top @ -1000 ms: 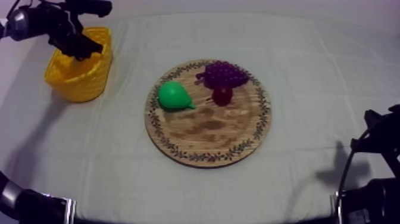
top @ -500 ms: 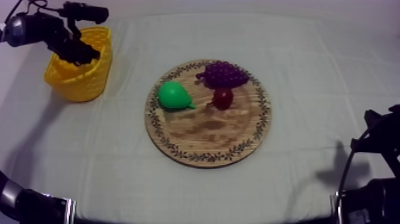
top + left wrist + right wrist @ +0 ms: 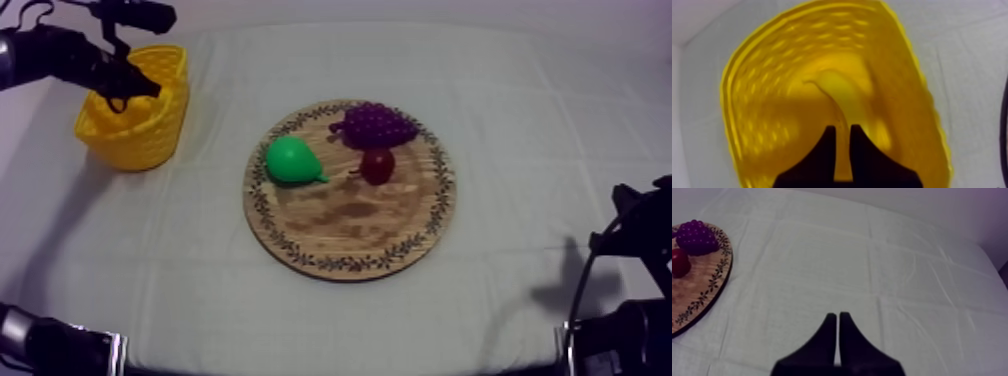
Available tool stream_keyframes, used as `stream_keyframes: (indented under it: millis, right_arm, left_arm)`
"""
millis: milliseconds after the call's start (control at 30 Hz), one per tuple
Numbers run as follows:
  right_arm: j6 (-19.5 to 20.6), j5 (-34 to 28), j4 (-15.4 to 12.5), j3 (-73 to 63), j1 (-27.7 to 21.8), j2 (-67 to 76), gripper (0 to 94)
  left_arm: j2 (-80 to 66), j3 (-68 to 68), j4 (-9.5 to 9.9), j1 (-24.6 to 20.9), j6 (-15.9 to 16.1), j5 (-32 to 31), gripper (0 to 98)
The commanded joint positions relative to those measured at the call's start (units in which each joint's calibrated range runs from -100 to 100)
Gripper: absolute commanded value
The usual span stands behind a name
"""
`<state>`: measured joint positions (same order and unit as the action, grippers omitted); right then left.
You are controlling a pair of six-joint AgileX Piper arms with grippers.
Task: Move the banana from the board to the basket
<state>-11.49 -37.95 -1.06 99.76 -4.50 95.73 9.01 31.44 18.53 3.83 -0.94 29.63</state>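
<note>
Over the yellow basket (image 3: 150,135), my left gripper (image 3: 843,129) hangs with its fingers slightly apart, grasping nothing. Below them the banana (image 3: 839,92) lies inside the basket, its long axis running straight away from the fingertips and its far end curling aside. Farther out, the wooden board (image 3: 350,215) bears a pear (image 3: 290,160), grapes (image 3: 375,125) and a small red fruit (image 3: 376,165). My right gripper (image 3: 837,317) is clenched over bare cloth.
</note>
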Motion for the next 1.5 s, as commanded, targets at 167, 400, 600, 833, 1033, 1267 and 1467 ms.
stream_keyframes:
  millis: [167,400,600,833,1033,1267,1467]
  right_arm:
    - [0.01,-0.03,0.01,0.02,-0.01,0.02,0.3]
    - [-0.01,-0.03,0.01,0.02,-0.01,0.02,0.3]
    - [-0.01,-0.03,0.01,0.02,-0.01,0.02,0.3]
    - [-0.01,-0.03,0.01,0.02,-0.01,0.02,0.3]
    - [-0.01,-0.03,0.01,0.02,-0.01,0.02,0.3]
    - [-0.01,-0.03,0.01,0.02,-0.01,0.02,0.3]
    - [-0.01,-0.03,0.01,0.02,-0.01,0.02,0.3]
  left_arm:
    - [-15.85,16.50,-0.13,0.86,-3.33,-9.04,0.5]
    - [-36.54,33.57,-0.14,1.21,-7.68,-12.57,0.1]
    - [-55.23,48.75,-0.14,0.32,-10.67,-16.71,0.1]
    - [-74.38,60.70,-0.71,-0.78,-13.16,-15.25,0.1]
    - [-89.75,62.89,-9.58,-2.35,-3.34,-2.66,0.1]
    - [-101.42,66.69,-14.95,-4.44,2.47,1.86,0.1]
    - [-107.50,67.71,-16.60,-4.88,4.91,3.90,0.2]
